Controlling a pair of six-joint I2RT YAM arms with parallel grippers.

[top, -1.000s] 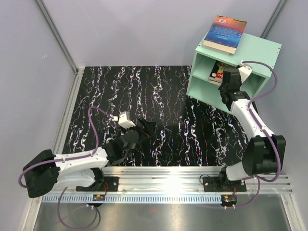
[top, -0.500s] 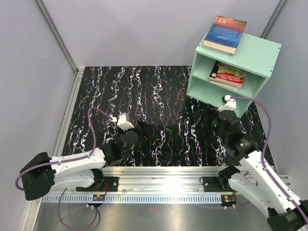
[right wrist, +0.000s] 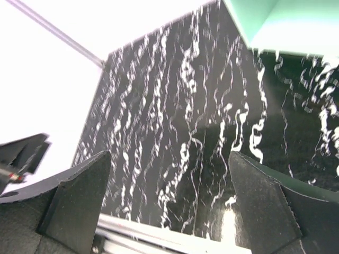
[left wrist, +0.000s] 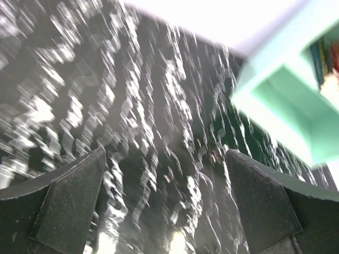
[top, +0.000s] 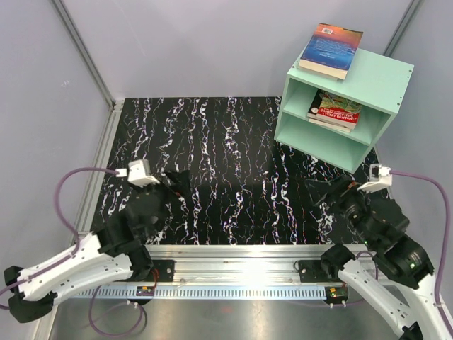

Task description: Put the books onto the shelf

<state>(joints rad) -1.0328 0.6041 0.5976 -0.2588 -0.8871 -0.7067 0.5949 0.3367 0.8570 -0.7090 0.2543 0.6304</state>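
Two grippers: left gripper (left wrist: 165, 159) and right gripper (right wrist: 169, 159) gape wide, empty.
Sunset paperback (top: 331, 49): flat atop mint shelf (top: 382, 74), long axis front-to-back.

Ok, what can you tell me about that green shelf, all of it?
The shelf is a mint-green box that looks like painted wood, with two open-fronted compartments, one above the other. It stands upright at the far right of the black marbled table, turned at an angle. A blue-orange book lies flat on its top. A small stack of books lies in the upper compartment. The lower one shows nothing inside.
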